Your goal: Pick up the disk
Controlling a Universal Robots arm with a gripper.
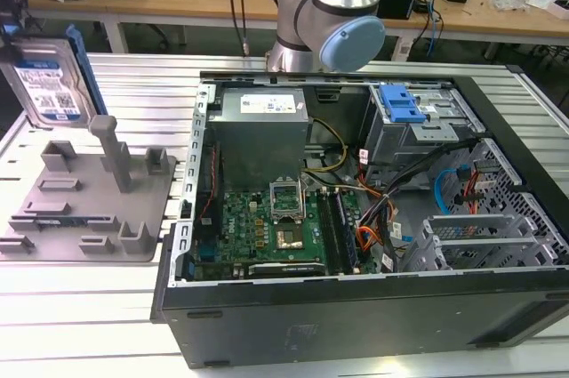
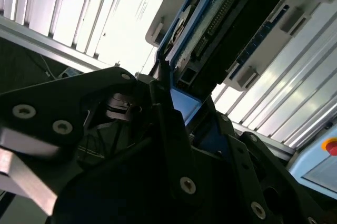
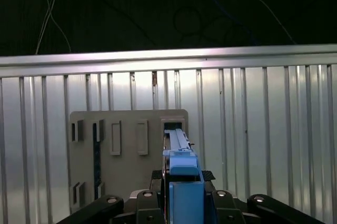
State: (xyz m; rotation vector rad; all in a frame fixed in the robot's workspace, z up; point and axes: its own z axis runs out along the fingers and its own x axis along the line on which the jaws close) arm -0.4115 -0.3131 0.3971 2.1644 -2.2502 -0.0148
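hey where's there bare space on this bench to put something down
The ribbed aluminium table is bare in front of the grey fixture tray, and along the strip behind the computer case. It is crowded inside the case and on the tray's posts. The disk is held up above the tray.

The disk (image 2: 226, 23) with its blue frame sits clamped between the black jaws.
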